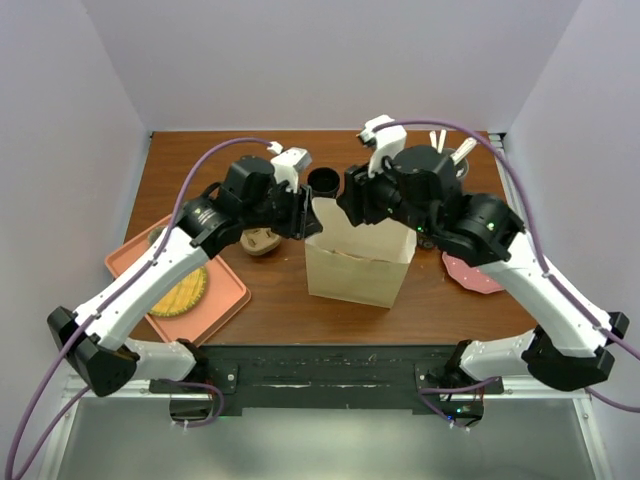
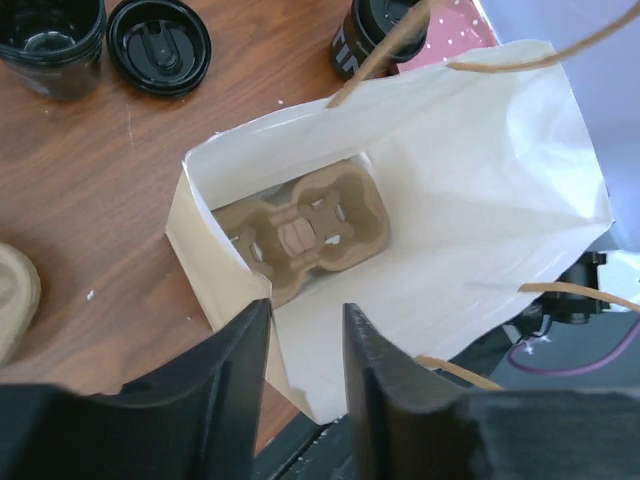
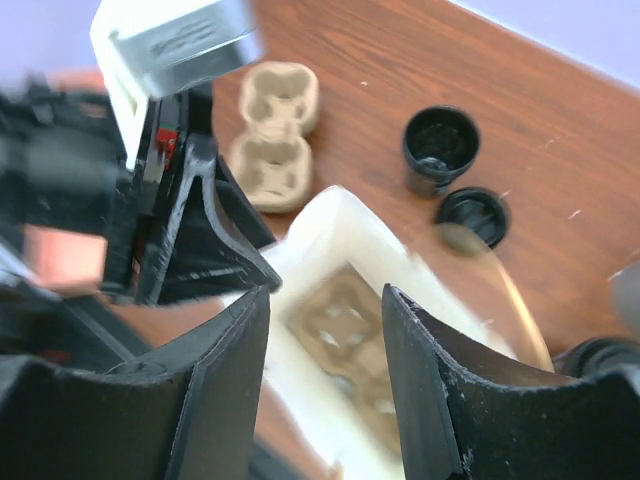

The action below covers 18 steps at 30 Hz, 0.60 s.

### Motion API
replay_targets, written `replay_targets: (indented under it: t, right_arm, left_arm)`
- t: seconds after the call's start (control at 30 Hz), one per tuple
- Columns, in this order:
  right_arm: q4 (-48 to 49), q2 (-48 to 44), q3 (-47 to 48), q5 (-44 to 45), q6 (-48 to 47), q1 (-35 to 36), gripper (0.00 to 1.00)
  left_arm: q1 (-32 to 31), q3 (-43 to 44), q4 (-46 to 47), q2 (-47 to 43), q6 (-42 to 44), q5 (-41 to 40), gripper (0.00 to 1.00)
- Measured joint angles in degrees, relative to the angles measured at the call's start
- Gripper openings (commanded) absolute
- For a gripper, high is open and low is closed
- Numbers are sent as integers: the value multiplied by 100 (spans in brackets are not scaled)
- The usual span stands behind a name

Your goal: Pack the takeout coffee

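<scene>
- At the near left, a pink tray (image 1: 225,300) holds a round, woven yellow disc (image 1: 183,292).
- In the middle of the brown table (image 1: 270,310) stands a paper bag (image 1: 350,270), open at the top. A 2-cup cardboard carrier (image 2: 310,228) lies flat on its bottom.
- The left gripper (image 2: 305,325) hangs at the bag's left rim, released. Its 2 fingers stand apart with the paper edge in the gap, not pinched.
- The right gripper (image 3: 325,300) hovers over the bag's mouth, also released, with its jaws apart and nothing between them.
- A 2nd carrier (image 1: 262,241) sits on the table just left of the bag.
- To the right of the bag lies a pink speckled plate (image 1: 470,273).
- The takeout coffee (image 2: 372,35), lid on, stands upright on the table to the right of the bag, just beside that plate and outside the bag. From above, the right arm hides it.
- Beyond the bag stands a lidless black cup (image 1: 322,180), with a loose black lid (image 2: 160,45) just beside it.
</scene>
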Motion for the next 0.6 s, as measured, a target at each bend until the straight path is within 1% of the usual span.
replay_targets:
  t: [0.1, 0.2, 0.27, 0.33, 0.43, 0.6]
  right_arm:
    - [-470, -28, 426, 85, 863, 0, 51]
    - [-1056, -98, 664, 271, 1679, 0, 49]
    - [-1453, -186, 673, 400, 2116, 0, 49]
    - [-1928, -306, 610, 590, 2553, 0, 49]
    - [-2378, -533, 310, 848, 2988, -4, 51]
    - [-2876, -664, -236, 1172, 3318, -50, 53]
  left_arm:
    - [0, -120, 20, -299, -319, -149, 59]
    - [11, -96, 33, -522, -505, -352, 61]
    - [50, 57, -131, -466, -575, -424, 61]
    - [90, 306, -321, -249, -592, -485, 60]
    - [120, 400, -501, 15, -586, -496, 57]
    - [118, 400, -767, 249, -485, -476, 50]
